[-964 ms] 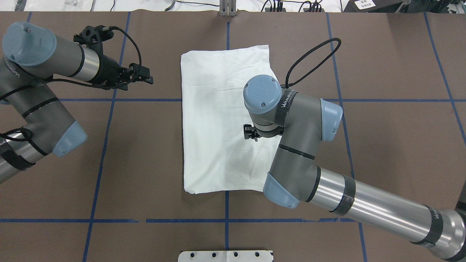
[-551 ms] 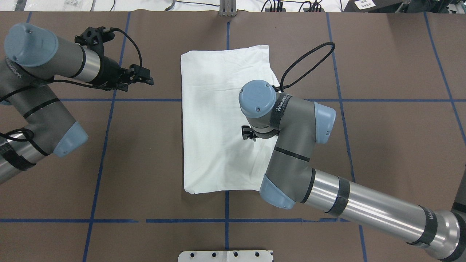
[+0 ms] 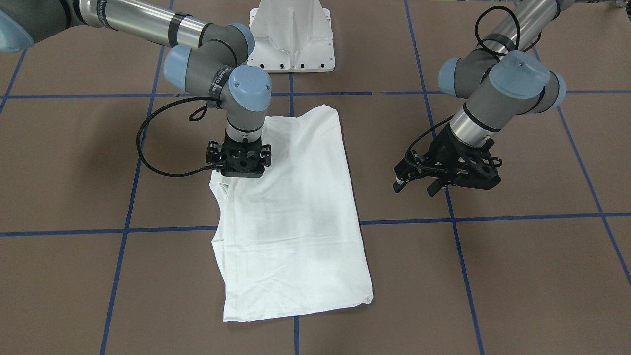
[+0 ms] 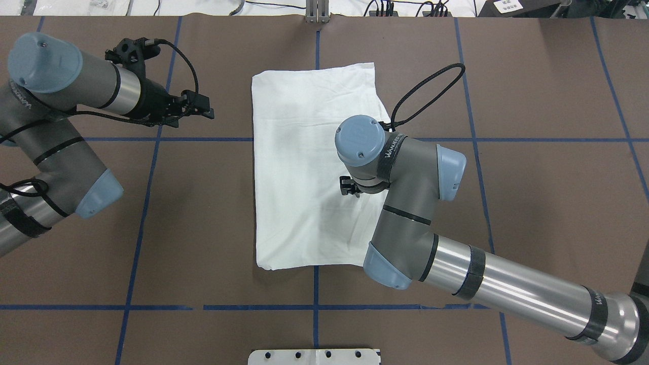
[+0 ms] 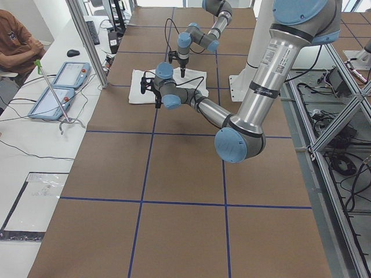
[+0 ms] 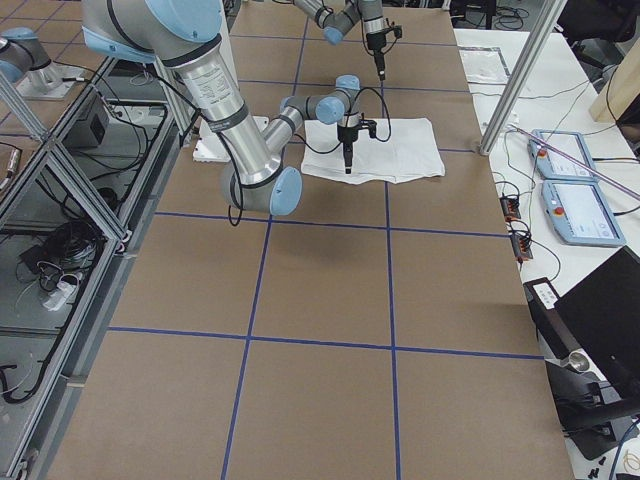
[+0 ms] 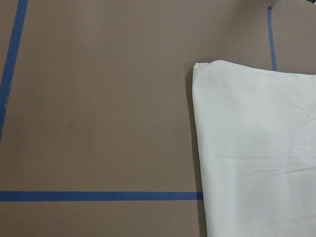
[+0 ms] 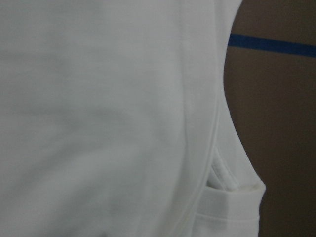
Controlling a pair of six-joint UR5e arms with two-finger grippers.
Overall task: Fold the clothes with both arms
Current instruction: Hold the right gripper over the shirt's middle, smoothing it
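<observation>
Cloth first: the white T-shirt (image 4: 304, 167) lies flat on the brown table (image 4: 203, 228), folded into a long shape with soft, rounded corners.

My left gripper (image 4: 205, 108) hangs over bare table, well off the shirt, which is out past its fingertips. Its two black fingers (image 3: 433, 187) are apart, with nothing between them. My left wrist camera shows what the top view does not. One rounded corner of the shirt is up close, smooth with faint creases, and a blue tape line (image 7: 98, 196) runs up to the shirt's edge.

My right gripper (image 3: 240, 166) points straight down at the shirt's edge. The shirt is right under it and spreads away to one side. From above, my own wrist hides this gripper, and the front view shows only its black body. Its fingers are apart, but I cannot tell if they touch the cloth. My right wrist camera shows a curved stitched seam (image 8: 210, 123) and layers of cloth stacked at the edge, which no other view shows this close.
</observation>
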